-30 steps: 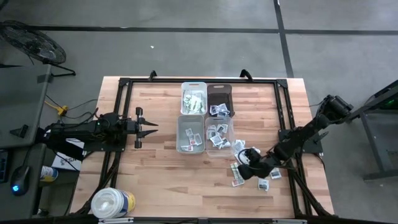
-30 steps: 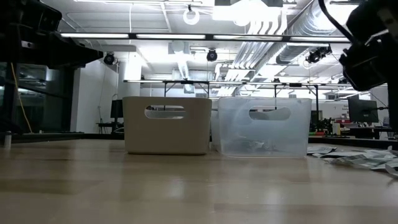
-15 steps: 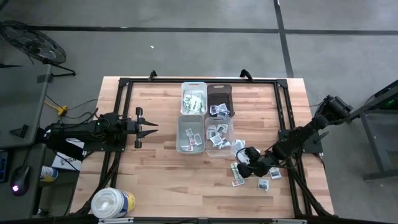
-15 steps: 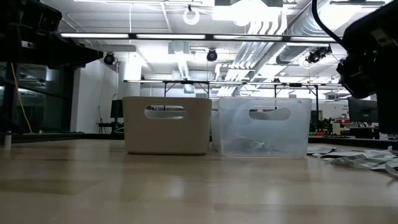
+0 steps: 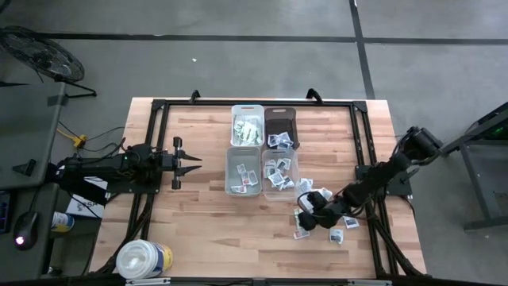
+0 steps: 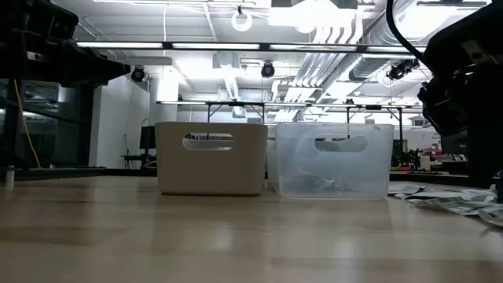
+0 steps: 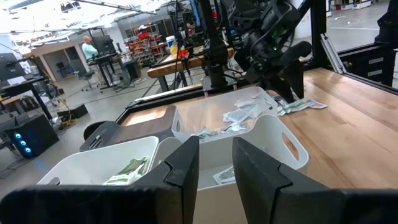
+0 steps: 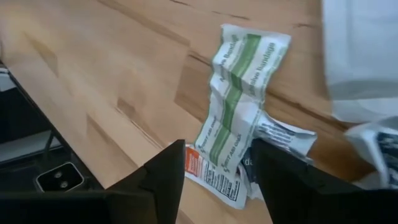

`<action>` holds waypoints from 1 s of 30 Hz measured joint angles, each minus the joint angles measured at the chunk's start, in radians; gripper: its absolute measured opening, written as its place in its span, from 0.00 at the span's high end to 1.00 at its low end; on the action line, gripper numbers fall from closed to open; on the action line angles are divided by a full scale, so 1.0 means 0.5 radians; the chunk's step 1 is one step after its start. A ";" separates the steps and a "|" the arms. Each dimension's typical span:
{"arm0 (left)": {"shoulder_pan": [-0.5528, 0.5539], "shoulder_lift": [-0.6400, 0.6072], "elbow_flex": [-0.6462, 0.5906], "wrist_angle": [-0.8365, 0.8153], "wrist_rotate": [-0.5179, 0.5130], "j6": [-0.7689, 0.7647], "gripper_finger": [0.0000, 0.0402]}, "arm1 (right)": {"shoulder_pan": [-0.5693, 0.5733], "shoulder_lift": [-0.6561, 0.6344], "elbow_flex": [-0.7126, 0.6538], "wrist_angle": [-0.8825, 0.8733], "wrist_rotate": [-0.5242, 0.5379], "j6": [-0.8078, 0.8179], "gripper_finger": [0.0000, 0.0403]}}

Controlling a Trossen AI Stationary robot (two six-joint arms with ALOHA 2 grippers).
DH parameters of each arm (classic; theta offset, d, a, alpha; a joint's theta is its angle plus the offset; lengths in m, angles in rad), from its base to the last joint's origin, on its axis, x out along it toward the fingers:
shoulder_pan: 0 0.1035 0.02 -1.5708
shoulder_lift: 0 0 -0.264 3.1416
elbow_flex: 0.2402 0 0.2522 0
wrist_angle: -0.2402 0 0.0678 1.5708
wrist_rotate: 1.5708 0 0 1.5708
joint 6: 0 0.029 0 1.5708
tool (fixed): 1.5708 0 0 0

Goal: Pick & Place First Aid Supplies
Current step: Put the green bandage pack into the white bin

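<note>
Wooden surface (image 5: pixel 206 222) under bright ceiling lights; right hand (image 5: pixel 304 216) at five o'clock, open and empty over packets (image 8: pixel 239 109); left hand (image 5: pixel 190 161) at nine, half-open, empty.

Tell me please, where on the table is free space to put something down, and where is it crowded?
Bare wood lies between the left end effector and the white bin, and along the near edge between the round tub and the loose packets. It is crowded around those packets, where the right end effector hovers open beside the clear bin.
</note>
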 joint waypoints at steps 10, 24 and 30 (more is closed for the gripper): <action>0.000 0.000 0.000 0.000 -0.001 0.001 0.76 | -0.028 0.094 0.001 0.085 -0.018 -0.005 0.74; 0.000 0.000 0.000 0.000 -0.001 0.000 0.76 | -0.045 0.098 -0.003 0.066 -0.015 -0.002 0.99; 0.000 0.000 0.000 0.000 -0.001 0.000 0.76 | -0.046 0.023 0.012 0.066 0.023 -0.053 1.00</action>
